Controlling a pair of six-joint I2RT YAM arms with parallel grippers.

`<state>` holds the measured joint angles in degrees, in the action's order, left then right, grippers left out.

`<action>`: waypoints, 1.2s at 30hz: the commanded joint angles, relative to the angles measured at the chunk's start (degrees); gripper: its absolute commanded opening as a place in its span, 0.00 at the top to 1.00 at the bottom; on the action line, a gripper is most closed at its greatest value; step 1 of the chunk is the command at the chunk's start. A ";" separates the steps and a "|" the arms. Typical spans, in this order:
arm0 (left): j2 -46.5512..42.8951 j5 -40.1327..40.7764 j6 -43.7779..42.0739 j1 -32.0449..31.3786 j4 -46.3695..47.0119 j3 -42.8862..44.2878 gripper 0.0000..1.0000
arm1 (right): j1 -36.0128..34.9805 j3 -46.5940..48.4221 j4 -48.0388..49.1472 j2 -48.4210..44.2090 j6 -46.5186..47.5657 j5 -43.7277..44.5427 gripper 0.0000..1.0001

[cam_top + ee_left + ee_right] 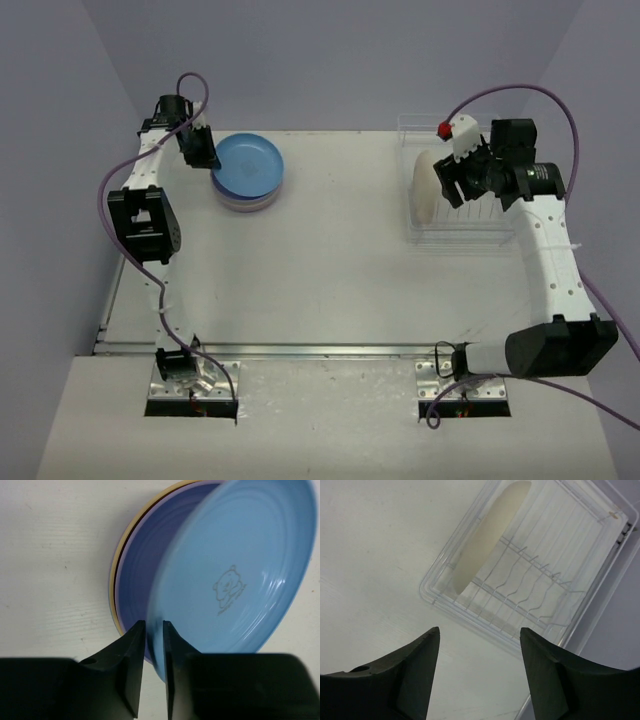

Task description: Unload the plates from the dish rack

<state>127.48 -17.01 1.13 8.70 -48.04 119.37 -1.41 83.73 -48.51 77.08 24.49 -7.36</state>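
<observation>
A blue plate (248, 160) lies tilted on top of a stack of plates (245, 202) at the back left of the table. My left gripper (205, 155) is shut on its near rim; in the left wrist view the blue plate (240, 570) passes between the two black fingers of the left gripper (154, 625), above a lavender plate (147, 565). The clear dish rack (470, 238) stands at the back right with one cream plate (425, 190) upright on edge in it. My right gripper (447, 180) hangs open over the dish rack (530, 605), apart from the cream plate (485, 545).
Yellow and pink rims show under the lavender plate (116, 580). The rack's wire dividers (530, 580) hold nothing to the right of the cream plate. The table's back right corner and edge (600, 620) run right beside the rack.
</observation>
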 commanded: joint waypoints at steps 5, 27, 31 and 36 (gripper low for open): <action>-4.82 0.69 0.04 0.88 1.37 -0.40 0.12 | 9.30 9.22 -6.81 7.08 -9.67 -18.27 0.12; -42.24 1.84 -8.42 -2.87 8.56 -24.45 0.00 | 13.89 28.15 -12.93 33.10 -22.26 -37.83 0.40; -44.39 1.95 -8.25 -4.10 9.07 -28.34 0.00 | 13.59 28.18 -11.72 36.16 -22.88 -38.08 0.44; -43.96 0.75 -8.06 -5.32 8.31 -28.65 0.00 | 12.71 27.71 -10.80 38.36 -22.72 -38.98 0.47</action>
<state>85.27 -14.90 -6.31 4.73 -41.89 90.04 12.32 109.40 -60.93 114.59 2.30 -43.75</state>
